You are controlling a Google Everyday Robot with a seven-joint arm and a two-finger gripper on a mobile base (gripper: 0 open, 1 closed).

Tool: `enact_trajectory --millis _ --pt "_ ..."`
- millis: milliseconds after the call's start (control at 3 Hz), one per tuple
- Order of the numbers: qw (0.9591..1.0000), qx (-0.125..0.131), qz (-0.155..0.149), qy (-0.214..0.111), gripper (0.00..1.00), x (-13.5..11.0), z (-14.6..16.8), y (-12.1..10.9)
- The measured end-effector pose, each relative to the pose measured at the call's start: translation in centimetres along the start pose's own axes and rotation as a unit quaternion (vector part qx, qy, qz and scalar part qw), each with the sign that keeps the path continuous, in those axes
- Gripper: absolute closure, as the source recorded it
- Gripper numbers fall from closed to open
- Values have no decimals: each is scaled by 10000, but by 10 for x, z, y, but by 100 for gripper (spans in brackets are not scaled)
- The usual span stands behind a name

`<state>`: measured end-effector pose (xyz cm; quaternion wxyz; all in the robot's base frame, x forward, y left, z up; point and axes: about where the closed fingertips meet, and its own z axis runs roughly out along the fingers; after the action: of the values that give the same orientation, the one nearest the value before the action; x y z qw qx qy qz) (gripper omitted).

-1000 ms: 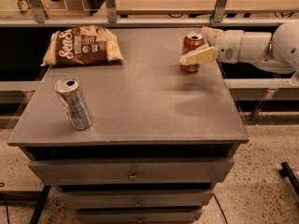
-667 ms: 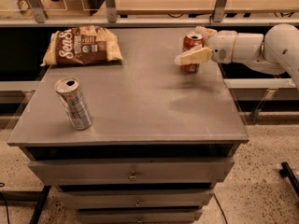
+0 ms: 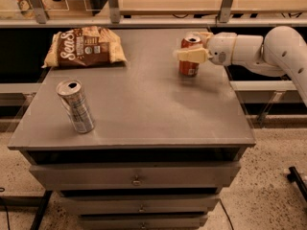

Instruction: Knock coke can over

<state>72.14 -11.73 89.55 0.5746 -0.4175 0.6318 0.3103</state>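
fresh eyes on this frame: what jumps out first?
First, the white arm reaching in from the right, with its claw at the red coke can, which stands upright at the back right of the grey table. Next come the slim silver-and-blue can standing alone at front left and the brown snack bag lying at back left.

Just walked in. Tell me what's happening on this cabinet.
The robot's arm reaches in from the right, its gripper at the coke can on the far right of the grey cabinet top. The can stands upright, not yet knocked over. A brown chip bag lies at the far left and a slim silver can stands near the front left.
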Motion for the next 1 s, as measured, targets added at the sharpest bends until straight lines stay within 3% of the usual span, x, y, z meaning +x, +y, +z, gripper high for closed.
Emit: enact_trajectory --millis 333,667,1000 --pt "10000 12 -33 84 64 0 1 -1" --pt "9979 55 -293 582 86 -8 0 -1" --pt "9791 -65 -1110 1705 100 -27 1 11"
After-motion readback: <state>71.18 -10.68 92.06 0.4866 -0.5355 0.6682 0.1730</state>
